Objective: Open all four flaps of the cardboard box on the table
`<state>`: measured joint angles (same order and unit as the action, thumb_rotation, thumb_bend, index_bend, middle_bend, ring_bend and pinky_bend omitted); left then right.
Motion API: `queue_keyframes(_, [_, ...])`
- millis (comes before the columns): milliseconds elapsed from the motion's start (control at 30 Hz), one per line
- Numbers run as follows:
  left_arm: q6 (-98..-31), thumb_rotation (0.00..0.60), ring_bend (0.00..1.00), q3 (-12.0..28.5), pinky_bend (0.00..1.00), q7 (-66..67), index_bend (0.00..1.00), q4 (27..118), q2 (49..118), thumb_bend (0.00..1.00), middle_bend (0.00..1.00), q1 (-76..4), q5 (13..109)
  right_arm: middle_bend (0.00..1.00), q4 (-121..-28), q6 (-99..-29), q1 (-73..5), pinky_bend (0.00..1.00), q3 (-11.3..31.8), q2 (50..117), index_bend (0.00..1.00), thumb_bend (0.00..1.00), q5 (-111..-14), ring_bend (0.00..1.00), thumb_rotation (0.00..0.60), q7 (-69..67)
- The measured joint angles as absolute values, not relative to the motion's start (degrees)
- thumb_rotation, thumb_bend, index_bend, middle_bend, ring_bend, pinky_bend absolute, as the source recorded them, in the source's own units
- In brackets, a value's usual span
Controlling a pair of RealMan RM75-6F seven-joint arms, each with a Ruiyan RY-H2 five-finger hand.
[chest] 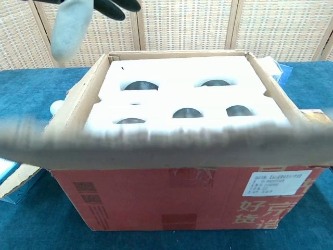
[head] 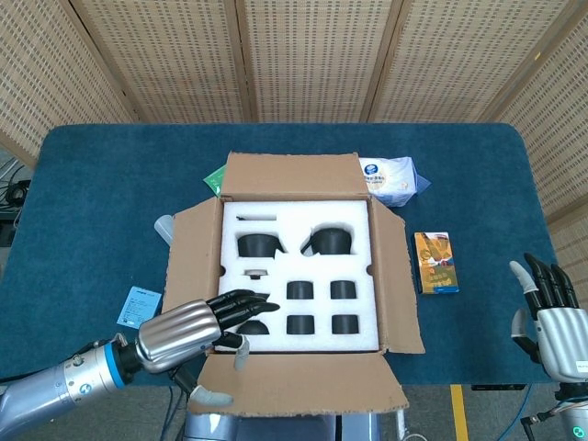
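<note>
The cardboard box (head: 299, 266) sits mid-counter with its last flap (head: 299, 384), at six o'clock, folded out under the spread, empty left hand (head: 188, 329), the right hand (head: 551, 312) idling unclenched at four o'clock; seemingly only withdrawal remains.

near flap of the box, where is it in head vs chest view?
Head view: the near flap lies folded outward at bottom centre, just right of the left hand.
Chest view: the near flap is the blurred brown band across the middle, above the box's red front.
Shared landmark: the white foam insert with dark round recesses, directly behind the flap in both.
</note>
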<state>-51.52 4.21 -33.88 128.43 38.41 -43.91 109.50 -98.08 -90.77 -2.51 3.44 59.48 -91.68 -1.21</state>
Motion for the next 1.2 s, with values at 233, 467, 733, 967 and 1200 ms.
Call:
queue_keyframes(233, [-49.68,0.069,0.0,2.45,0.0,-33.83,0.53,128.63,38.11,0.0,0.0,-44.67,111.13,0.0,-98.04,-90.92,-2.4,0.0,3.41,59.4,0.0,0.8,-91.75,0.0,0.6,-1.35])
queue_keyframes(467, [-50.09,0.217,0.0,2.52,0.0,-29.89,0.35,127.93,37.83,0.07,0.0,-43.95,109.68,0.0,-97.8,-90.9,-2.35,0.0,3.4,59.36,0.0,0.8,-91.68,0.0,0.6,-1.76])
queue_keyframes(733, [-56.0,0.492,0.0,2.45,0.0,-16.41,0.14,126.42,37.88,0.11,0.0,-37.91,106.29,0.0,-97.1,-90.62,-2.6,0.0,3.74,59.3,0.0,0.8,-91.25,0.0,0.6,-2.57])
queue_keyframes(967, [-67.61,0.496,0.0,1.76,0.0,-3.0,0.09,122.81,41.17,0.12,0.0,-28.72,103.32,0.0,-96.29,-90.05,-3.11,0.0,4.3,59.49,0.0,0.8,-90.57,0.0,0.6,-2.92])
queue_keyframes(1200, [-79.38,0.498,0.0,0.88,0.0,5.71,0.08,116.52,46.64,0.12,0.0,-19.97,101.56,0.0,-95.41,-89.25,-3.84,0.0,4.83,59.95,0.0,0.8,-90.05,0.0,0.6,-3.05])
